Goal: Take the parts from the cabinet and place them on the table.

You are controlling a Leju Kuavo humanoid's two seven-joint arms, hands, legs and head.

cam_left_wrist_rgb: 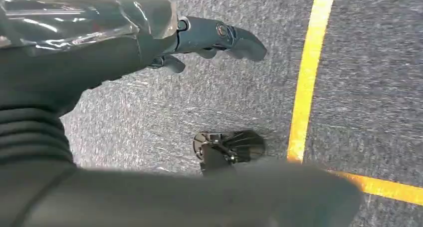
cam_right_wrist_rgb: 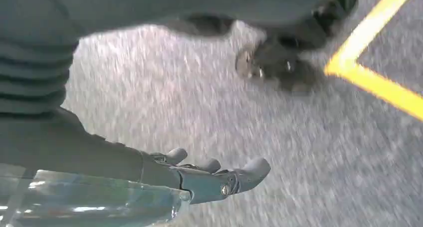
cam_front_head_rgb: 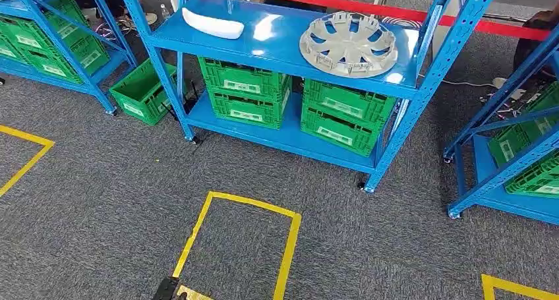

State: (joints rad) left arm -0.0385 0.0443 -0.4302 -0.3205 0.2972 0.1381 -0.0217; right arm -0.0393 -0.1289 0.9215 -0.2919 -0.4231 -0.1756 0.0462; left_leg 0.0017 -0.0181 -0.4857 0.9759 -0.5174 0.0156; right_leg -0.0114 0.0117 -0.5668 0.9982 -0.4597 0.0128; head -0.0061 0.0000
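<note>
Parts: 2 on top shelf of the middle blue cabinet (cam_front_head_rgb: 290, 53). White curved part (cam_front_head_rgb: 212, 23) lies flat at shelf's left end, long axis running left-right w/ slight slant toward front-right. Grey hubcap (cam_front_head_rgb: 348, 43) is round, lies back side up on the right half, near the front edge and right upright. The two are well apart, bare shelf between them.

Lower shelf: 4 green crates (cam_front_head_rgb: 245, 82), stacked 2 and 2. 1 more green crate (cam_front_head_rgb: 140, 91) tilted on the carpet just beside the cabinet's left leg. More blue racks w/ green crates at far left and far right.

Floor: grey carpet (cam_front_head_rgb: 99, 194) open in front of the cabinet, yellow tape box (cam_front_head_rgb: 290, 244) marked on it.

Left hand (cam_left_wrist_rgb: 199, 42) hangs over carpet, nothing in it, fingers loosely extended. Right hand (cam_right_wrist_rgb: 209, 174) same: unladen, fingers apart, over carpet near the tape line.
</note>
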